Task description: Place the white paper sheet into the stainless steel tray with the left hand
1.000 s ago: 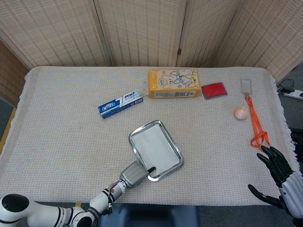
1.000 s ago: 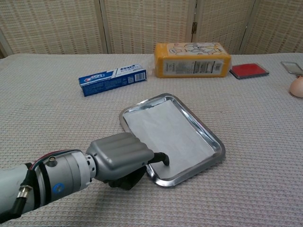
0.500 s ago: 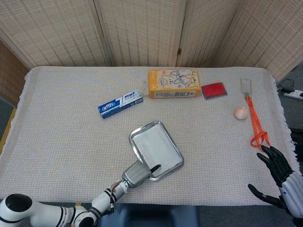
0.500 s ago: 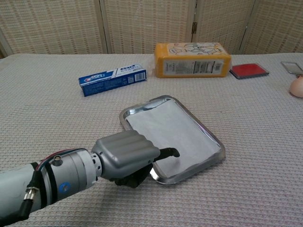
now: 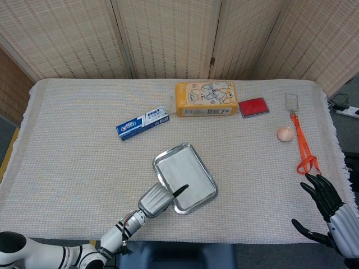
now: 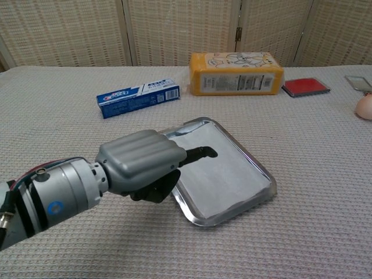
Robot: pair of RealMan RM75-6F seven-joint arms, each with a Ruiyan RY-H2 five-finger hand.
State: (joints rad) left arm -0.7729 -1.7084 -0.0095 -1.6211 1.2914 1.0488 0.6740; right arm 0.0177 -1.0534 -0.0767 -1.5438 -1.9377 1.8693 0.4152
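The left hand (image 6: 142, 163) has lifted off the white paper sheet (image 6: 218, 168) and moved forward toward the top of the frame; a second ago one dark fingertip pressed the sheet's near edge. Now its fingers are curled in on nothing, one pointing over the rectangular stainless steel tray (image 6: 263, 195), where the sheet lies flat. The placing looks done.

The right hand (image 5: 331, 210) waits with fingers apart at lower right. On the counter (image 5: 67, 168), well apart: blue toothpaste box (image 5: 142, 123), yellow carton (image 5: 206, 98), red pad (image 5: 253, 106), orange lanyard (image 5: 303, 145). Nothing blocks withdrawal.
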